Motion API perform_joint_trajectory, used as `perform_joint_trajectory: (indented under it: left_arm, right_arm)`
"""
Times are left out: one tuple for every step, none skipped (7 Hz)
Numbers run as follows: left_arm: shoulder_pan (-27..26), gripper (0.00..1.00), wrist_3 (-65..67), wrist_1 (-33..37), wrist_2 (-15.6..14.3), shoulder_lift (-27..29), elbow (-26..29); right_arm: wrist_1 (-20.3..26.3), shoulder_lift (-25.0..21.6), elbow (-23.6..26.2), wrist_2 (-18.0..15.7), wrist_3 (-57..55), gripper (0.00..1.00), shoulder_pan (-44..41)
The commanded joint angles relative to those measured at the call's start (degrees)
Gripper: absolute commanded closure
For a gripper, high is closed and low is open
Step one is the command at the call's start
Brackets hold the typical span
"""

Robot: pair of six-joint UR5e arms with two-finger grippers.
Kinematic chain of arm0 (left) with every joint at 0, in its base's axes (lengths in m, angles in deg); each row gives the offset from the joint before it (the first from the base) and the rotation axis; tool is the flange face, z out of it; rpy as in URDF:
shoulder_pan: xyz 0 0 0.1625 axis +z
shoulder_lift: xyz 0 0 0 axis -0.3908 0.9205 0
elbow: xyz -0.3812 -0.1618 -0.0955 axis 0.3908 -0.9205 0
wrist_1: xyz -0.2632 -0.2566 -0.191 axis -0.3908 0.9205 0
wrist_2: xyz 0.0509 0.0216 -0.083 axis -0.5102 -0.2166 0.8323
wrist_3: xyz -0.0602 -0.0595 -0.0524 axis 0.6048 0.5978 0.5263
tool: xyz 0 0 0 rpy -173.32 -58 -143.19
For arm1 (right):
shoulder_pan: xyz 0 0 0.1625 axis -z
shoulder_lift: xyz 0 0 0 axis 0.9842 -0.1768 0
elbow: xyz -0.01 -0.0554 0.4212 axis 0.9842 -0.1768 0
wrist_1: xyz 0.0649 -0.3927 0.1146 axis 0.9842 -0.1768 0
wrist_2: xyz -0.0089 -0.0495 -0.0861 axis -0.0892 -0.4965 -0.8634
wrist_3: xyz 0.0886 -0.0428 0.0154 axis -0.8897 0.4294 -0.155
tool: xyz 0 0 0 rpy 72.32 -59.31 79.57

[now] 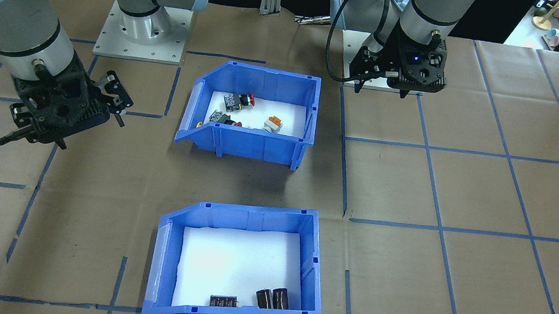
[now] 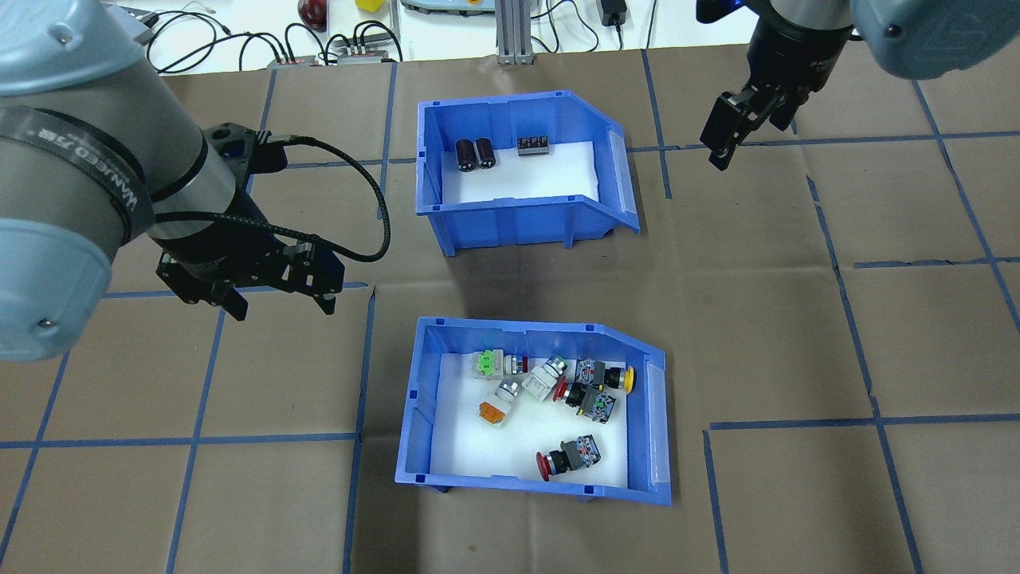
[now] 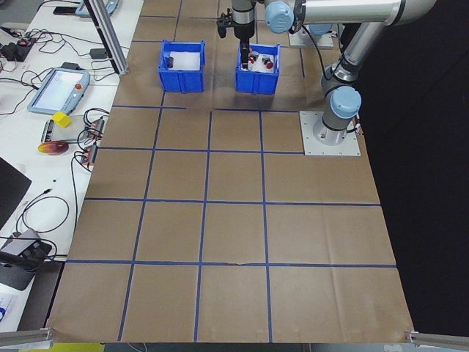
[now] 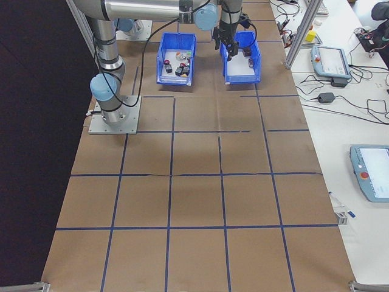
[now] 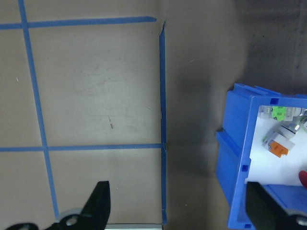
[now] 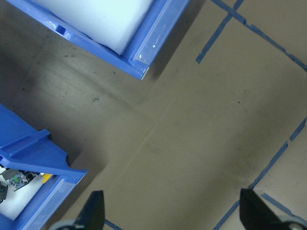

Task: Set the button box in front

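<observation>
Centrally on the brown paper-covered table (image 2: 797, 335), crossed by blue tape lines, the blue plastic button box (image 2: 414, 414) with sloped lip and white foam lining was seen, strewn with small push-button switches (image 2: 570, 458) capped red, yellow, orange and green. Beyond the button box, away from the robot, a similar blue bin (image 2: 510, 219) holding dark brown cylinders (image 2: 474, 153) was set. The left gripper (image 2: 275, 307) was held above bare paper just to the left of the button box, fingers spread and empty, pointing down. The right gripper (image 2: 721, 147) was hung well apart, beyond the button box's lip side, pointing down, its fingers likewise parted with nothing between.
</observation>
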Motion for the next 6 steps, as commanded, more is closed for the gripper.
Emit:
perform_joint_trajectory:
  left_arm:
    - [-2.6, 0.01, 18.8, -4.9, 1.1, -4.4, -7.1]
    - [-3.7, 0.01, 33.5, -6.3, 2.7, -7.2, -11.1]
    - [-3.9, 0.01, 49.3, -7.8, 4.9, -10.4, -15.2]
    - [-4.5, 0.01, 57.5, -7.9, 8.9, -13.1, -18.4]
    - [-6.7, 0.01, 63.3, -8.0, 10.6, -14.6, -19.2]
    - [-11.4, 0.01, 74.0, -8.4, 10.6, -14.4, -19.3]
  right_arm:
    - [-0.3, 4.5, -4.1, 0.2, 6.4, 0.0, -1.5]
    - [-0.3, 7.0, -6.2, 0.3, 10.9, 0.0, -2.9]
    - [-0.2, 10.0, -9.2, 0.0, 15.2, 0.0, -5.9]
    - [-0.2, 12.4, -11.9, -0.1, 18.0, 0.0, -8.9]
    - [-0.3, 13.8, -13.5, 0.0, 19.4, 0.0, -11.5]
    - [-0.3, 14.9, -13.8, 0.0, 21.2, 0.0, -13.7]
